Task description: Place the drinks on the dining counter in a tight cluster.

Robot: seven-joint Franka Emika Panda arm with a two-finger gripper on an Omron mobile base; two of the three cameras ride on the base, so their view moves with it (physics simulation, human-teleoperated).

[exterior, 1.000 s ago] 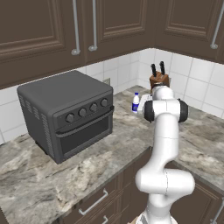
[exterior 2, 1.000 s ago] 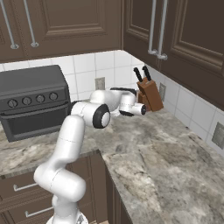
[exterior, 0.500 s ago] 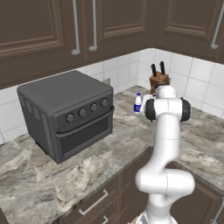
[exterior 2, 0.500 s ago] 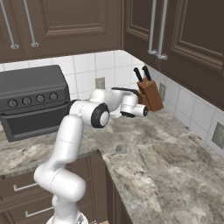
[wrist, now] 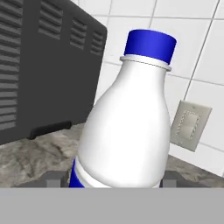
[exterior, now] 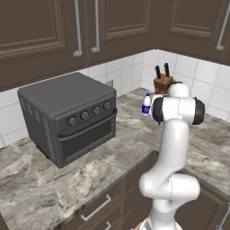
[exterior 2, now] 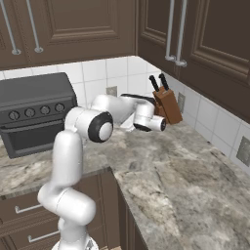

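Hand view: the white bottle (wrist: 129,131) with its blue cap (wrist: 150,44) stands at frame centre, leaning right, between the claw (wrist: 111,180) fingertips; they grip it. In the left base view the bottle is held right of centre just above the marbled bench (exterior: 130,134), between toaster oven (exterior: 67,117) and knife block (exterior: 162,82).

The white bottle (wrist: 127,131) looked smooth, semi-gloss plastic, its blue cap (wrist: 150,45) matt. The toaster oven (exterior: 69,117) was matt dark metal. The counter (exterior 2: 185,180) was polished marbled stone, the knife block (exterior 2: 167,105) wood.
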